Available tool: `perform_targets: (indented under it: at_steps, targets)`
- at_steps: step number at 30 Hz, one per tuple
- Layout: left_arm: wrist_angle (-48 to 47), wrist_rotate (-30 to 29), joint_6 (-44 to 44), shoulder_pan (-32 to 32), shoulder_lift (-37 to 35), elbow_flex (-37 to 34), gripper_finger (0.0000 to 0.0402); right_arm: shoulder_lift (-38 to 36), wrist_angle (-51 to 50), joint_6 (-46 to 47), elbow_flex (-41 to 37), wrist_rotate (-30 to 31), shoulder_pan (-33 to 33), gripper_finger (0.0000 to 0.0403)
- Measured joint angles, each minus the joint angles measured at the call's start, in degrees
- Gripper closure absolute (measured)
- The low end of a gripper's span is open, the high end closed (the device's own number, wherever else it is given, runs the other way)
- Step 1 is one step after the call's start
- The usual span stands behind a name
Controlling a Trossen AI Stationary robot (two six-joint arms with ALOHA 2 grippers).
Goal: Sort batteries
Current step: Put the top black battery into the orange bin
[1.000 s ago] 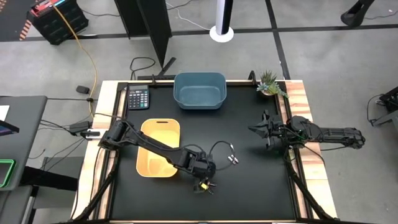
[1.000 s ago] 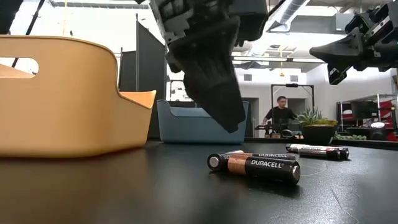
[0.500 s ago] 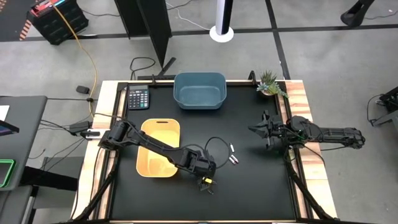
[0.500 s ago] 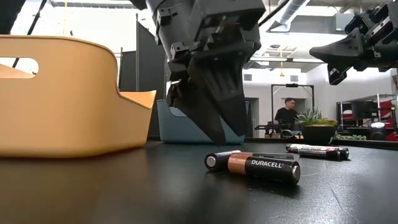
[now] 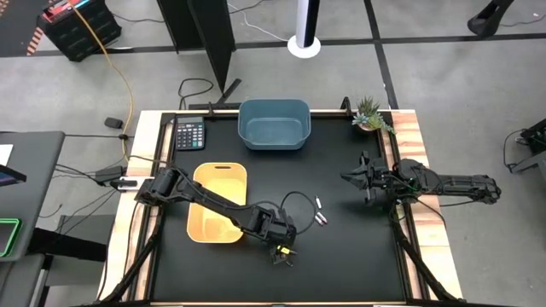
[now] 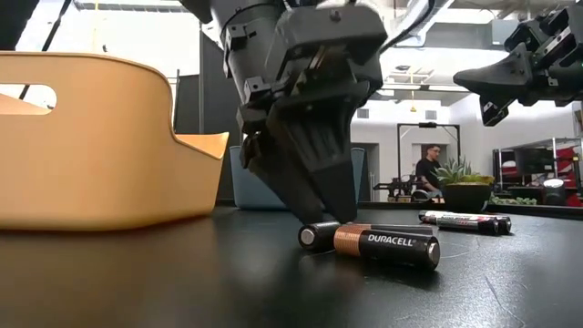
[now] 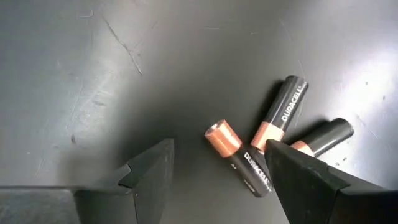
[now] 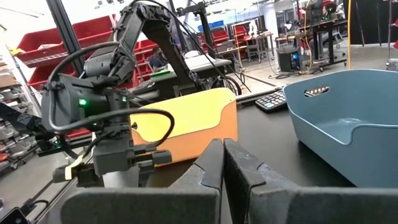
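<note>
Left claw [image 7: 214, 165], released wide, hangs just over the dark copper batteries [image 7: 239, 155] near the bench's front edge, nearest cell lying slantwise between its fingers; right claw [image 5: 348, 177] clenched, well apart.

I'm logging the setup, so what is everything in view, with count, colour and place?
Copper-and-black batteries: three, under the left arm, near the table's front.
Pale batteries: at least two, mid-table, exact count unclear.
Yellow tray: one, left side.
Blue bin: one, back centre.
Calculator: one, dark, back left corner.
Potted plant: one, green, back right corner.
Person: one, in the room beyond.
Left end effector: open, lowered over the copper batteries.
Right end effector: shut, waiting at the right.
</note>
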Motion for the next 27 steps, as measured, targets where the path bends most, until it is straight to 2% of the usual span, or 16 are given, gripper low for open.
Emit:
perform_targets:
  at_steps: [27]
  targets:
    - [-3.06,-2.86,1.27,0.07,0.24,-0.01,0.0152,0.00,0.03,0.04,0.00,-0.02,0.00,0.0372]
